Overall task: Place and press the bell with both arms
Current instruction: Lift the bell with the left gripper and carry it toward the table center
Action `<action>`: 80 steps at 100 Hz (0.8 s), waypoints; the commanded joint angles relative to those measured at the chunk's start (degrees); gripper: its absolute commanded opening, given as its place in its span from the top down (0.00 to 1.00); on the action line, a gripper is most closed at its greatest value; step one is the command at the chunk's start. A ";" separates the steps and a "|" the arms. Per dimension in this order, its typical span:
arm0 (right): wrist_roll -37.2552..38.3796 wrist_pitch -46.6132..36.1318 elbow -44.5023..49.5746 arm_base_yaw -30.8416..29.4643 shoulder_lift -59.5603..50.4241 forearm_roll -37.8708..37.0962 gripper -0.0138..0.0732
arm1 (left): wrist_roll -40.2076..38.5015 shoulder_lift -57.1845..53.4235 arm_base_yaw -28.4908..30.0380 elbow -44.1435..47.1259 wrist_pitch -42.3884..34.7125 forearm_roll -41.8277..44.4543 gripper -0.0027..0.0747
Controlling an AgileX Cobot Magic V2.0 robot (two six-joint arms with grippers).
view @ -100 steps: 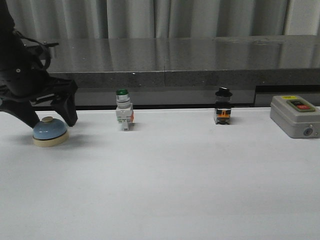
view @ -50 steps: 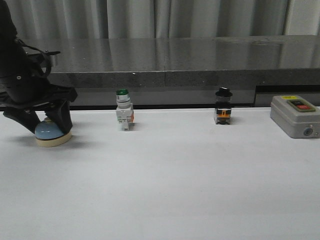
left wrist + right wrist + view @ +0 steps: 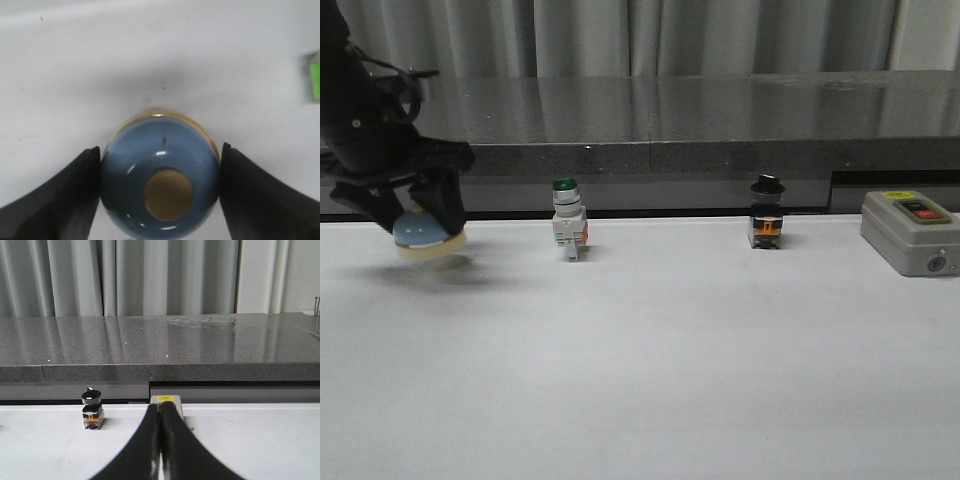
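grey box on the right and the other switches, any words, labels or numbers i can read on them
No text can be read.
Grey box: a yellow label on its top, print too small and blurred.
Green-capped switch: no legible marking.
Black-knob switch: no legible marking.
Bell: no lettering shows.

No legible text anywhere; yellow label atop the grey box point(image 3: 909, 232), lettering too small.

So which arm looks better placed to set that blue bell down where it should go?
The left. Its gripper already clamps the bell and holds it just off the table. The right gripper is shut and empty, away from the bell.
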 commanded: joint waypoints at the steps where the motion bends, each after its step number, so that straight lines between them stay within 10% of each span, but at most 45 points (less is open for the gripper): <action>1: -0.14 -4.77 -0.78 -0.30 -1.04 -0.64 0.91 | 0.09 -6.76 -0.45 -2.37 -1.39 -0.80 0.62; 80: -0.14 -4.77 -0.78 -0.30 -1.04 -0.64 0.91 | 5.24 -11.83 -24.57 -2.89 2.81 -0.70 0.62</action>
